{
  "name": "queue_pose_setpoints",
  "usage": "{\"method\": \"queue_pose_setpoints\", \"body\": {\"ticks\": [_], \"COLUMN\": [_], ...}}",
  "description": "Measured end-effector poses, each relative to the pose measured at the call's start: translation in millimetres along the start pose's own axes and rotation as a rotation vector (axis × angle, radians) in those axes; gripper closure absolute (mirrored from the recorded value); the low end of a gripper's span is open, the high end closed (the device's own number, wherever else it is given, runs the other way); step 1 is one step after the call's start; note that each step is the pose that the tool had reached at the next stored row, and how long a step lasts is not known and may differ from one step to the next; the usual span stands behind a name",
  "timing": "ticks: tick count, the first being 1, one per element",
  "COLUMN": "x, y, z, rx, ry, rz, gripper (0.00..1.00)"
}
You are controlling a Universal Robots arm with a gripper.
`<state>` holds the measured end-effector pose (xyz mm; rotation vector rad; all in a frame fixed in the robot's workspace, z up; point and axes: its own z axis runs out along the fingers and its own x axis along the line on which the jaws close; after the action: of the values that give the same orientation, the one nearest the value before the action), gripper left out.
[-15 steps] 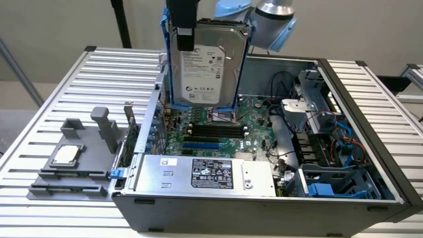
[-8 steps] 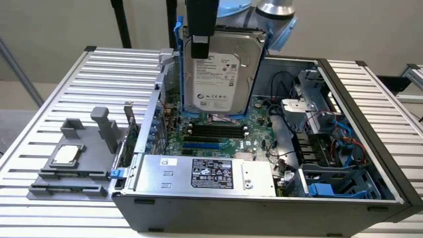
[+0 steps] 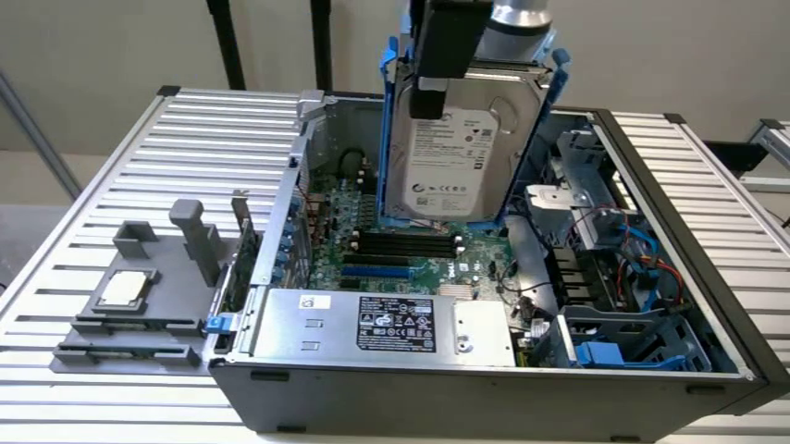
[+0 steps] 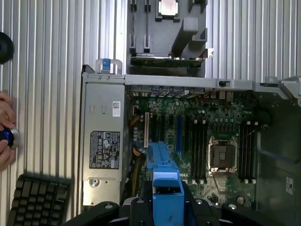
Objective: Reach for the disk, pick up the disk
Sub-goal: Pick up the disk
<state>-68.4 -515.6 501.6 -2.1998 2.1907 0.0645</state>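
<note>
One disk [image 3: 460, 153], one computer case [image 3: 691, 277], one keyboard [image 4: 37, 200]

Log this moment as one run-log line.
gripper: shut on disk | disk: lifted upright above open computer case | stage: disk picked up, clear of motherboard

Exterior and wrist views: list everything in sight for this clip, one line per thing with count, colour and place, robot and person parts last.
disk: one, silver-grey with white label and blue rails, held upright above the open computer case.
computer case: one, dark grey, open, on the slatted table.
motherboard: one, green, on the case floor.
power supply: one, silver with black label, at the case's near edge in the exterior view.
fixture: one, grey, on the table at the exterior view's left.
chip: one, silver, square, on the fixture.
table: one, silver, slatted.
keyboard: one, black, on the table.
gripper: one, black, shut on the disk's upper part.
hand: one, at the table's edge, on a blue knob.
</note>
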Motion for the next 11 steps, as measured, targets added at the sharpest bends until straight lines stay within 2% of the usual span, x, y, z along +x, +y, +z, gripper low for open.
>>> {"method": "queue_pose_setpoints", "body": {"ticks": [11], "x": [16.7], "y": [-49.9], "z": [-1.1], "rx": [0.0000], "ry": [-0.0052], "rz": [0.000], "gripper": [0.67]}}
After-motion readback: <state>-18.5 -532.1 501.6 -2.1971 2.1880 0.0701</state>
